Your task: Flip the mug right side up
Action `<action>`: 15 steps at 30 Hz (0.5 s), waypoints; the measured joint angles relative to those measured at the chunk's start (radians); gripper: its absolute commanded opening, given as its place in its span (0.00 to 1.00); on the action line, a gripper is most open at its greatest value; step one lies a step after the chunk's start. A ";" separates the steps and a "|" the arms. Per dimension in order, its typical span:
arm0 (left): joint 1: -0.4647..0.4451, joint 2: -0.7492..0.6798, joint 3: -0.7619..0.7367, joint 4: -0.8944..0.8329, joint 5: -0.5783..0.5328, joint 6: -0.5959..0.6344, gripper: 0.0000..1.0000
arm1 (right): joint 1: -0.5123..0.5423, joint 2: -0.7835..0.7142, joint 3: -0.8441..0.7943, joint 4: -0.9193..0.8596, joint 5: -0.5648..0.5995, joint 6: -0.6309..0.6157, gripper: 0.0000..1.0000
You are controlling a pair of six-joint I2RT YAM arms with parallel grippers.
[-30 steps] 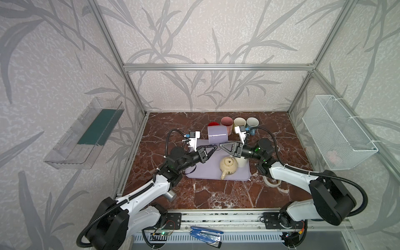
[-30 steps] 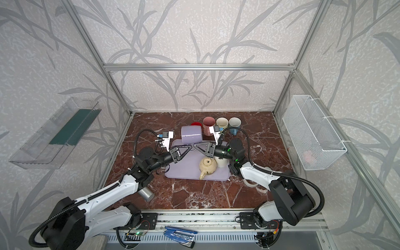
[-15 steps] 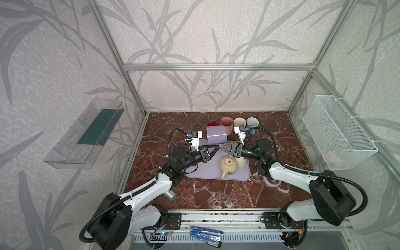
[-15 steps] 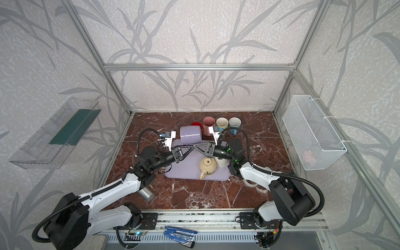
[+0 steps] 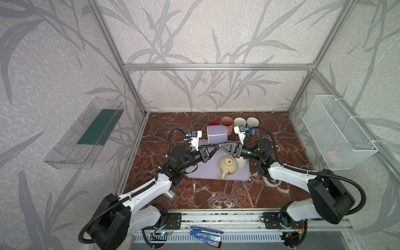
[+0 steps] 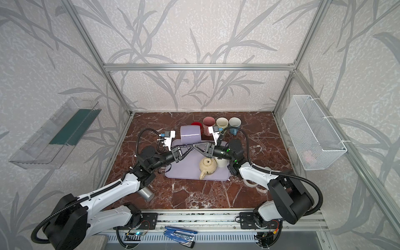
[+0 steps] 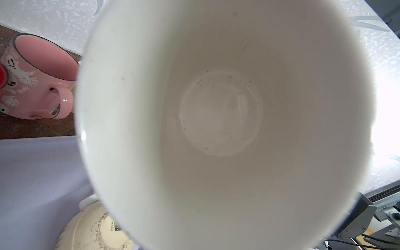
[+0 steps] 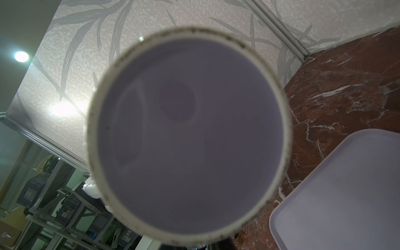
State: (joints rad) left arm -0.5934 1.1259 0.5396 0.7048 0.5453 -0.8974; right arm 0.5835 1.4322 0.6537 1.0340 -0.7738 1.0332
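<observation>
A: Status of the lavender mug [image 5: 216, 134]?

B: Off the deck. It lies on its side in the air, over the back edge of the lavender tray [image 5: 201, 171]. Mouth toward the left arm, base toward the right. The left wrist view looks straight into the white inside. The right wrist view faces the flat base with its rough unglazed ring.

A: Halfway, then?

B: My read, yes: neither mouth-down nor upright. Left to do: tip the mouth up, set it on its base, let go.

A: Grip?

B: Jaws of the right gripper [image 5: 221, 145] are pressed together just under the mug. Most likely they pinch the handle, though the handle itself is hidden. Jaws of the left gripper [image 5: 215, 147] are also pressed together, tip to tip with the right. Whether it has any share of the handle, cannot tell.

A: Any writing?

B: None seen on the lavender mug. The pink mug [image 7: 32, 82] has white ghosts, a web and one cursive word starting with S, not legible. The teapot [image 7: 95, 229] carries small black print, too blurred to read
</observation>
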 measured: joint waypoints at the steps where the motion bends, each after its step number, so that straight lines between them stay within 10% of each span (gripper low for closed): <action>1: -0.002 -0.006 0.000 -0.012 -0.006 0.005 0.00 | 0.000 0.000 0.000 -0.005 0.000 -0.005 0.14; 15: 0.020 -0.127 -0.055 -0.286 -0.206 0.076 0.00 | -0.043 -0.012 -0.016 -0.152 0.009 -0.116 0.49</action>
State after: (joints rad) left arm -0.5732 0.9989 0.4850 0.4183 0.3397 -0.8215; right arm 0.5400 1.4200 0.6376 0.8818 -0.7647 0.9169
